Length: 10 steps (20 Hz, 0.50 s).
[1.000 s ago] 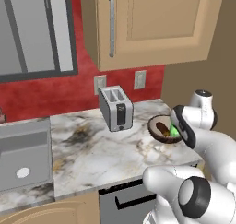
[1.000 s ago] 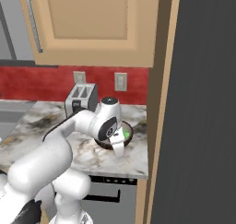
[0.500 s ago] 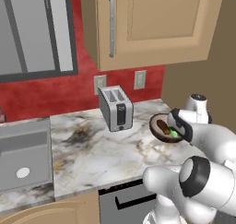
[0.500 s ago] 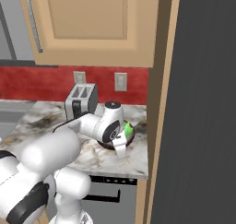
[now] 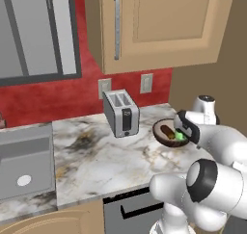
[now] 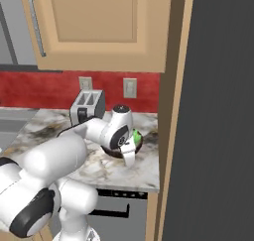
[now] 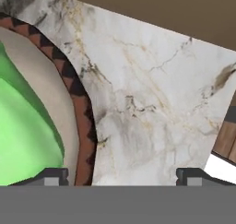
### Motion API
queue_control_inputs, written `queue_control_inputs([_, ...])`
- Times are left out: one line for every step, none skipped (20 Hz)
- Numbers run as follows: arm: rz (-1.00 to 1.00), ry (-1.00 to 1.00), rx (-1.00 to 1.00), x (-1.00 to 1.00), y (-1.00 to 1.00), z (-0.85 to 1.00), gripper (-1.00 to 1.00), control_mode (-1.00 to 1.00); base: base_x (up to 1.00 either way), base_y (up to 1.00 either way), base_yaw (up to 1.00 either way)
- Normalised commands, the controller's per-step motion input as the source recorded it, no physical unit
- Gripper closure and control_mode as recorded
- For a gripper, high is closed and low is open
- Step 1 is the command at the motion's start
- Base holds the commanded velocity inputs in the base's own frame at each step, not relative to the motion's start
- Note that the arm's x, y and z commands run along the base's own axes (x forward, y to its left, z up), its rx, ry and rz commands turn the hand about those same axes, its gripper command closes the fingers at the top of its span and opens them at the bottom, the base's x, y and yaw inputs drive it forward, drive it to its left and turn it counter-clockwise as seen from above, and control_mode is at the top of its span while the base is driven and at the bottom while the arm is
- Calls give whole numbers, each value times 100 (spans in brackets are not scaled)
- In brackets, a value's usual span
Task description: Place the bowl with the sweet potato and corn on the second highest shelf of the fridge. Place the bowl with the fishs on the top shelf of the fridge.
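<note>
The small dark brown bowl (image 5: 165,133) sits on the marble counter right of the toaster, holding the brown sweet potato (image 5: 167,130) and the lime-green corn (image 5: 181,136). My gripper (image 5: 186,132) is down at the bowl's right rim. In the hand view the gripper (image 7: 120,174) is open, its jaws straddling the patterned rim (image 7: 83,121), with one fingertip (image 7: 50,174) inside by the corn (image 7: 23,140) and the other over bare counter. The arm covers most of the bowl (image 6: 112,150) in the right base view. The fridge (image 6: 218,111) stands as a dark grey slab at the right. The bowl with the fishs is out of view.
A silver toaster (image 5: 122,113) stands left of the bowl against the red backsplash. Wooden wall cabinets (image 5: 149,26) hang above. A sink (image 5: 24,168) lies at the counter's left end. A wooden side panel (image 6: 173,111) closes the counter on the right, next to the fridge.
The hand has settled lower at the bowl's right rim and the elbow has swung forward. The bowl has shifted slightly to the left.
</note>
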Motion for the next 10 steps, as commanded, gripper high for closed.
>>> queue_control_inputs([0,-20,0,-7,26,23,-100,-100,0,0,0])
queue_control_inputs([0,-23,0,-16,31,20,-100,-100,0,0,0])
queue_control_inputs([0,-19,0,-2,36,13,-100,-100,0,0,0])
queue_control_inputs([0,-9,0,0,41,8,-100,-100,0,0,0])
queue_control_inputs([0,-4,0,0,51,12,-100,-100,0,0,0])
queue_control_inputs([0,-7,0,-12,49,29,-100,-100,0,0,0])
queue_control_inputs([2,-17,0,-27,28,41,-100,-100,0,0,0])
queue_control_inputs([2,-17,0,-21,19,39,-100,-100,0,0,0])
queue_control_inputs([4,-9,0,-11,21,12,-100,-100,0,0,0])
queue_control_inputs([6,0,-1,0,25,0,-100,-100,0,0,0])
